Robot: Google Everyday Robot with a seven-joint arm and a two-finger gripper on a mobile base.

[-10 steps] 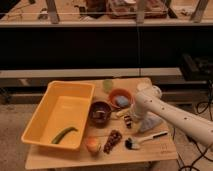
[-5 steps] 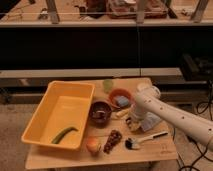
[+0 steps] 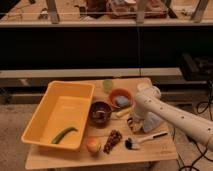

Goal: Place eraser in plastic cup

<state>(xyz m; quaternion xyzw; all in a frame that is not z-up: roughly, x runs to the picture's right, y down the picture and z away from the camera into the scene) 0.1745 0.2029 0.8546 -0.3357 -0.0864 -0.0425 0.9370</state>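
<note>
Gripper [image 3: 133, 125] low beside dark bowl [image 3: 100, 111], state unclear; plastic cup [image 3: 108, 85] well apart, beyond bowl.

Surfaces noted: the table [image 3: 150, 152] is pale wood, matt. At left, the yellow bin [image 3: 65, 107] is smooth plastic with a soft sheen. Far edge: the plastic cup [image 3: 108, 85] is pale green and slightly translucent. The dark brown bowl [image 3: 93, 106] is glossy. The arm [image 3: 167, 114] has a smooth white shell. The gripper [image 3: 134, 125] sits low over the table, right of the dark brown bowl; its finish is indiscernible.

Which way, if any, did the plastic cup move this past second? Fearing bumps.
No. The plastic cup stays back-left of the orange bowl; the gripper is in front of that bowl.
</note>
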